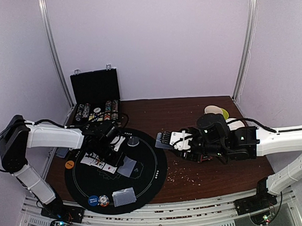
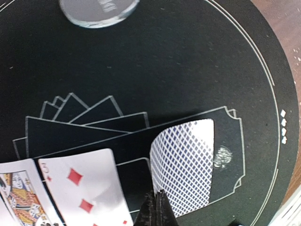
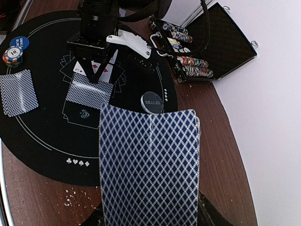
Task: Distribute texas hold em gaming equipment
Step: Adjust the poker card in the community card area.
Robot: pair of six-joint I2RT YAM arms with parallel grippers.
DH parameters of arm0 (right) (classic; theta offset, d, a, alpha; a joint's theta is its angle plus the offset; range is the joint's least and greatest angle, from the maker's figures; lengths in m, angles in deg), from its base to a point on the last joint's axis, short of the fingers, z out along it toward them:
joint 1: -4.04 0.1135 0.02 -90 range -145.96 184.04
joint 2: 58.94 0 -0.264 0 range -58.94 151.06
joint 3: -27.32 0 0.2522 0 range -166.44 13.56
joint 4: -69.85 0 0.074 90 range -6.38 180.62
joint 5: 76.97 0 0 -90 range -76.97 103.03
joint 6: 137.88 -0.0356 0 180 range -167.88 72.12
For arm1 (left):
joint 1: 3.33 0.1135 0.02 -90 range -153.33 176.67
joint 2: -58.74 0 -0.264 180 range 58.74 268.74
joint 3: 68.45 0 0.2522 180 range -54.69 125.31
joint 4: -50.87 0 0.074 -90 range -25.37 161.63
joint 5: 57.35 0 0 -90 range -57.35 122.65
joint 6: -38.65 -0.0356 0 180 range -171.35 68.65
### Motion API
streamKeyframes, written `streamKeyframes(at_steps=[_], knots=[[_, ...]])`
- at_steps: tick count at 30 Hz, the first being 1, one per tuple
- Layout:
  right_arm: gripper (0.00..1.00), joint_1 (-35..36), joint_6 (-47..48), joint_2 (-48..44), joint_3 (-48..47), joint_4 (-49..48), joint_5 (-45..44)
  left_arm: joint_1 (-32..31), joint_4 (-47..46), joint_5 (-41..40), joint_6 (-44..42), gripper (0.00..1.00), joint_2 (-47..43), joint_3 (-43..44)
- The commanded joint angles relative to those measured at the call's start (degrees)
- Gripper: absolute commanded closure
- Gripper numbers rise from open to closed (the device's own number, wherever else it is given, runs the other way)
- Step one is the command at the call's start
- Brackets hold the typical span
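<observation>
Deck: the grey-blue-backed deck is off the round black mat, just past its right rim, lifted above the worktop.
Right gripper: the right gripper is clamped on the deck, jaws part-way apart around the stack, backs towards its wrist camera.
Centre card: one face-down card lies bent near the mat's middle, on the printed card outline.
Left gripper: the left gripper is fully closed, its tips meeting at that card's near-left edge. Whether it pinches the edge or only touches it, I cannot tell from this angle.
Face-up cards: a three of diamonds and a court card sit side by side just left of the face-down card, still on the mat.
Near-rim cards: a face-down hand lies at the mat's near rim.
Discs: the clear grey dealer disc is at the mat's far side. The blue disc and a red-white stack sit beside the near-rim hand, and an orange disc lies at the left rim.
Case: the black hinged case stands open beyond the mat's far-left rim, chip rows inside.
Progress: looks well under way, with the near seat supplied and some cards laid out in the centre.
Left to do: probably more cards from the deck. A second seat's hand is partly visible at the mat's far-left rim.
</observation>
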Motion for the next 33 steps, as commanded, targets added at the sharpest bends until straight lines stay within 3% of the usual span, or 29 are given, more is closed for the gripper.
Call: streamKeyframes(at_steps=[1,26,33], knots=[[0.53,0.27,-0.13,-1.25,0.26,-0.71,-1.29,1.38,-1.12,-1.82,0.52,1.00,-1.10,-1.20],[0.52,0.29,-0.18,-1.59,0.02,-0.30,-1.51,1.47,0.98,-0.59,0.62,1.00,1.07,-0.84],[0.52,0.26,-0.22,-1.70,0.05,-0.18,-1.51,1.46,3.49,-0.40,-0.08,0.70,0.25,1.95]])
